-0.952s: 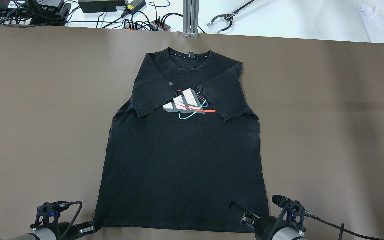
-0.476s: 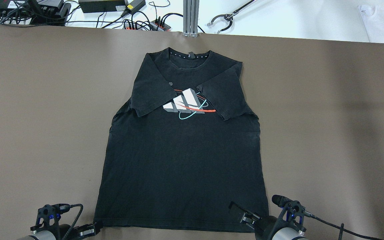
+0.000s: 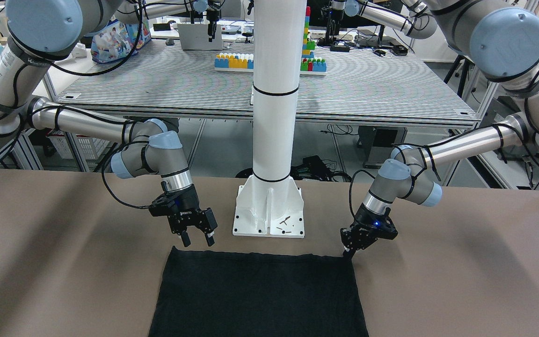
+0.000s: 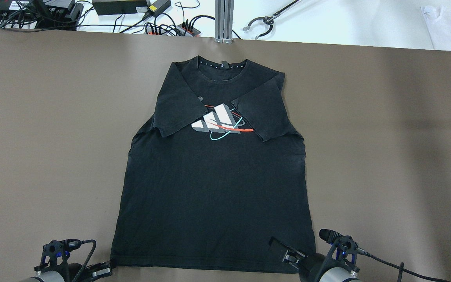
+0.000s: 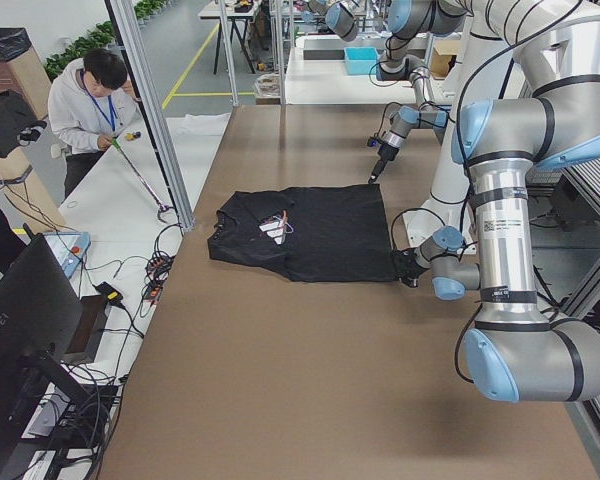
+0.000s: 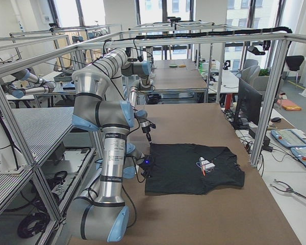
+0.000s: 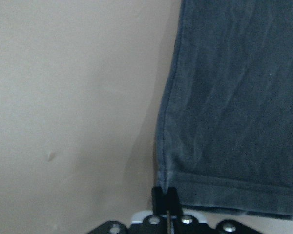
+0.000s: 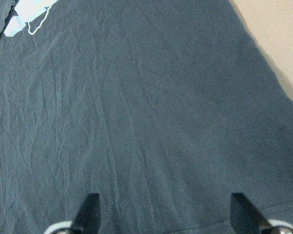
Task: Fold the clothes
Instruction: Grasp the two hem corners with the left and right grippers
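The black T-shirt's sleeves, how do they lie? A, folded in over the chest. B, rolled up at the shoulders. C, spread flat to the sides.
A: in the overhead view both sleeves lie folded inward across the chest of the black T-shirt, reaching the printed logo.

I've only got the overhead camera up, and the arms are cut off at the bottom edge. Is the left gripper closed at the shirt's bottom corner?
Observer: Yes. In the left wrist view, the left gripper has its fingers pressed together right at the hem corner of the black T-shirt. I cannot tell whether any cloth is pinched between them.
Operator: And the right one?
Observer: The right wrist view shows the right gripper open, with its fingers spread wide over the shirt's lower part.
Operator: Is it touching the fabric?
Observer: It doesn't appear to be. In the front-facing view it hangs just above the hem, with its fingertips apparently clear of the cloth.
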